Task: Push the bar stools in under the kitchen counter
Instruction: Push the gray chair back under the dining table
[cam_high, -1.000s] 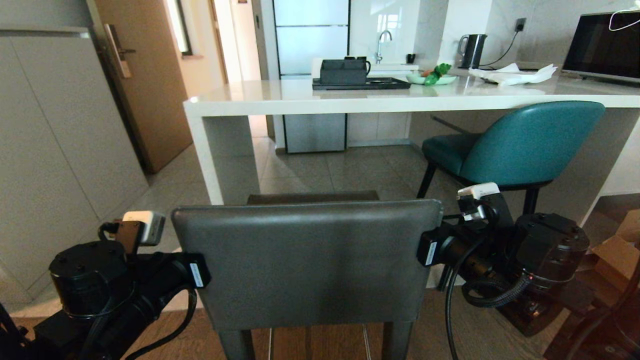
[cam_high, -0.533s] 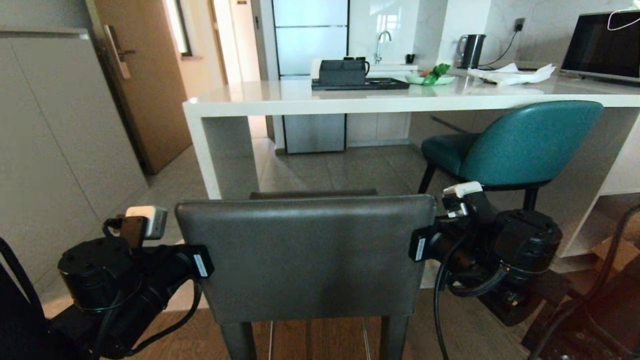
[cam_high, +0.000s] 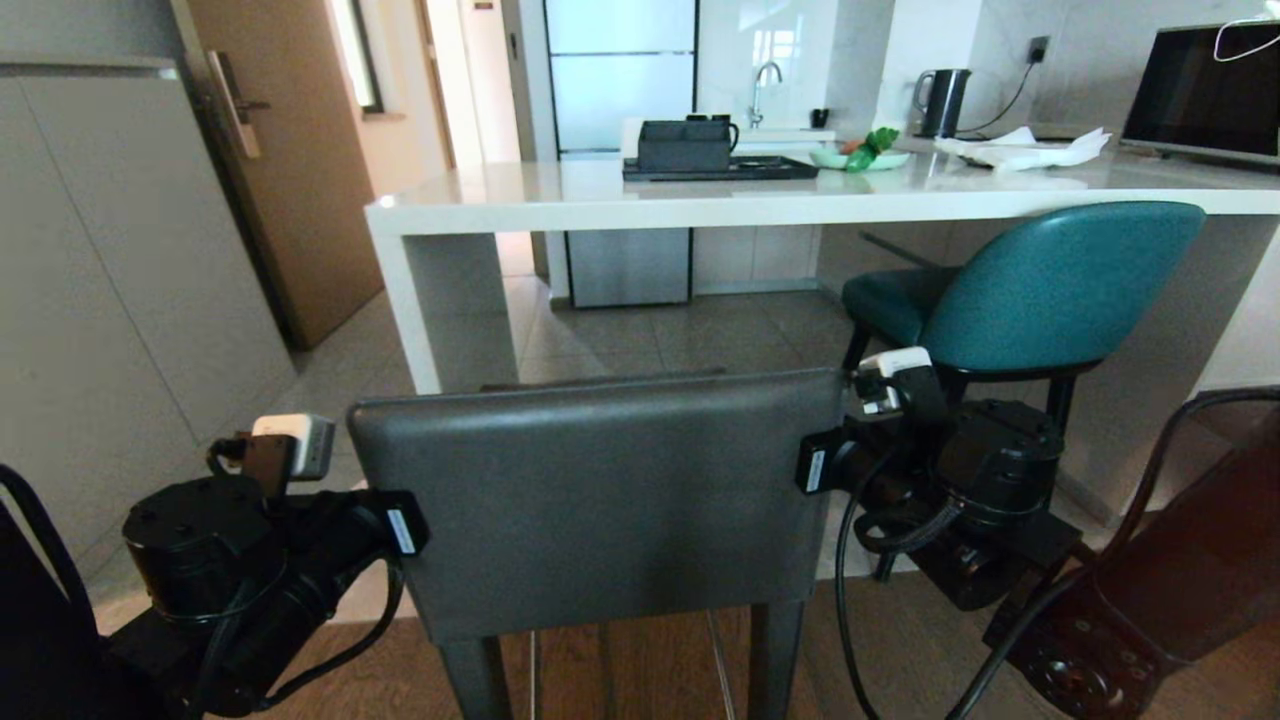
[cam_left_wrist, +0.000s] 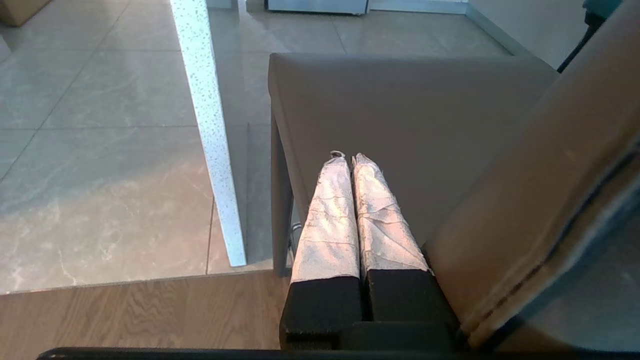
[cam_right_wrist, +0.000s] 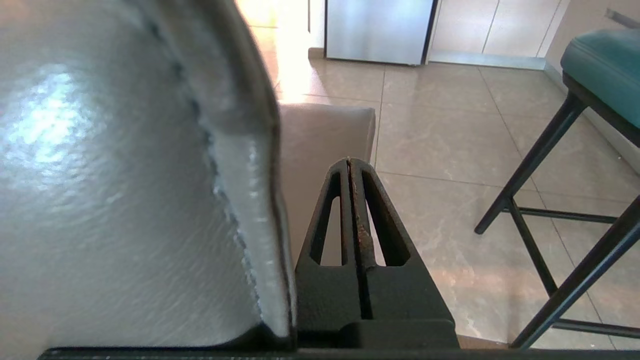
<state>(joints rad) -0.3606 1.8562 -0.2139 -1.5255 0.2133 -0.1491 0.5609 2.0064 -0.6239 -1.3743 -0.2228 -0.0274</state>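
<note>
The grey stool's backrest (cam_high: 600, 500) is flanked by the left gripper (cam_left_wrist: 348, 157) and right gripper (cam_right_wrist: 349, 162), fingers pressed together, nothing held.

The floor (cam_high: 640, 340) is grey tile near the kitchen counter (cam_high: 700, 205) and brown wood nearer the robot. The dark grey stool (cam_high: 600, 500) and the teal stool (cam_high: 1040, 290) stand on it.

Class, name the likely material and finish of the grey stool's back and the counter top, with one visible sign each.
Grey stool: probably leather or a leather look-alike, with a soft sheen, fine grain and a stitched edge seam. Counter top: looks like polished stone or a stone-like slab, glossy white and mirroring the things on it.
</note>
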